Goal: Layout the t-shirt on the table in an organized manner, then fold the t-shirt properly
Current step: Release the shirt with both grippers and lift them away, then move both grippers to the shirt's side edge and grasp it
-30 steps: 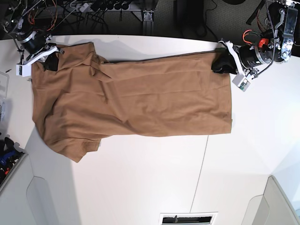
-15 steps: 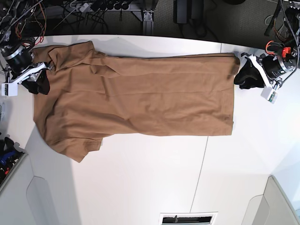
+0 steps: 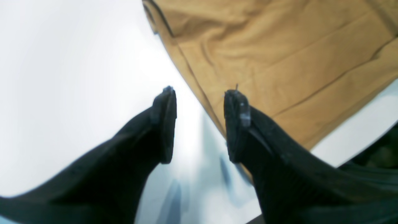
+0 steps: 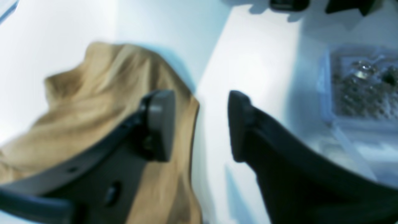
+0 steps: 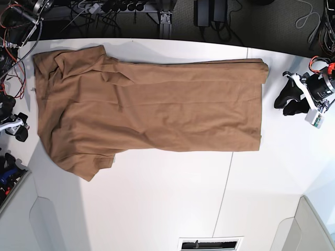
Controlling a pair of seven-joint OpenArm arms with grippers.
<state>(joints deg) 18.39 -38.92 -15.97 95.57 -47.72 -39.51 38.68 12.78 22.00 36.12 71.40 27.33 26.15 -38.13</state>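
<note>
Fingers on both grippers are seen parted w/ nothing between them. Left gripper (image 3: pixel 199 124): a clear gap is shown in the wrist view, bare table (image 3: pixel 62 77) behind it, and the t-shirt (image 3: pixel 279 62) hem edge runs just past the right-hand fingertip, apart from it, not pinched. Right gripper (image 4: pixel 200 124): same picture in its wrist view (blurred) — jaws apart, shirt edge lying under/behind the left-hand finger, and showing in the left part of the gap, white top in the rest. A clear bin w/ small parts (image 4: pixel 360 81) is seen off beyond the right-hand finger.

Why so, as a judgement: shirt (image 5: pixel 152 110) is laid full length on the table (image 5: pixel 172 198), so the two ends look to have been let go on purpose after a stretch-out; both grippers (image 5: pixel 289 100) are kept clear of the cloth so it isn't dragged. Right gripper (image 5: pixel 20 132) is barely seen at the frame edge in the base view, just off the sleeve side.

Not fully tidy: collar/shoulder zone is bunched w/ a fold, lower sleeve is tucked under, far hem corner is slightly doubled. Layout step is judged nearly done; folding not begun.

Vs earlier frames: both ends were pinched a sec ago, jaws shut on the cloth corners. Since then the cloth has been released, both arms are pulled outward, well off the shirt. Shirt outline is nearly unchanged, hem corner settled flat.
</note>
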